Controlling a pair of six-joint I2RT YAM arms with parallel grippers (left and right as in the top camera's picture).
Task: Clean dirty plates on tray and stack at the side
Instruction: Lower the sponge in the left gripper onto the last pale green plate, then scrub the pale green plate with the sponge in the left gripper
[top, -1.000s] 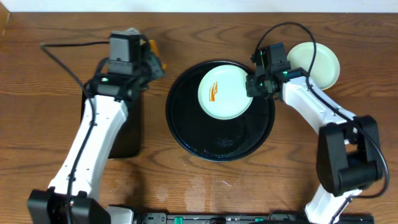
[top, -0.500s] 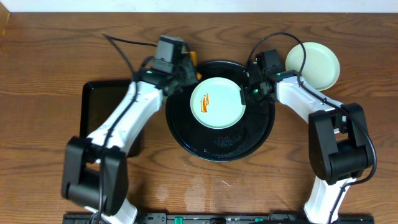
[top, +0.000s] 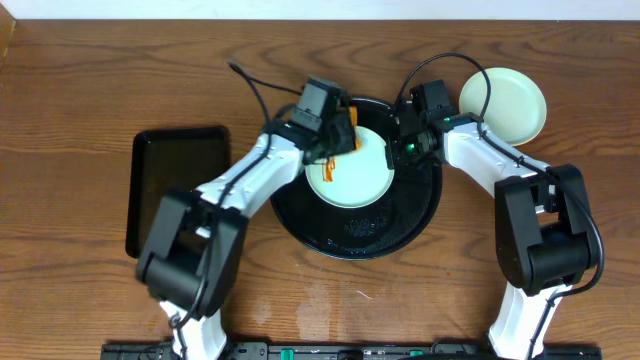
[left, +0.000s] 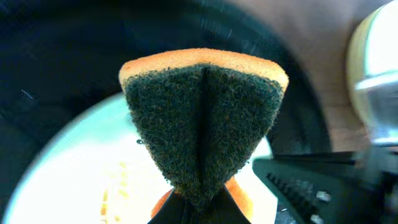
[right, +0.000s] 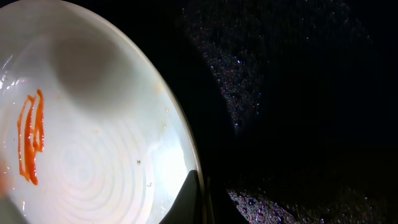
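Note:
A pale mint-blue plate (top: 362, 178) with an orange smear (right: 31, 138) lies in the round black tray (top: 352, 235). My right gripper (top: 399, 148) is shut on the plate's right rim (right: 186, 155). My left gripper (top: 338, 140) is shut on a folded orange sponge with a dark green scrub face (left: 204, 121), and holds it over the plate's left part, above the smear. A second pale plate (top: 508, 103) rests on the table to the right of the tray. A third plate is not in view.
A rectangular black tray (top: 172, 185) lies on the wooden table at the left. Both arms reach in over the round tray from either side, with cables trailing behind them.
My left arm has swung right from the rectangular tray, carrying the sponge over the plate. The right gripper slid the plate slightly left in the tray, then held still.

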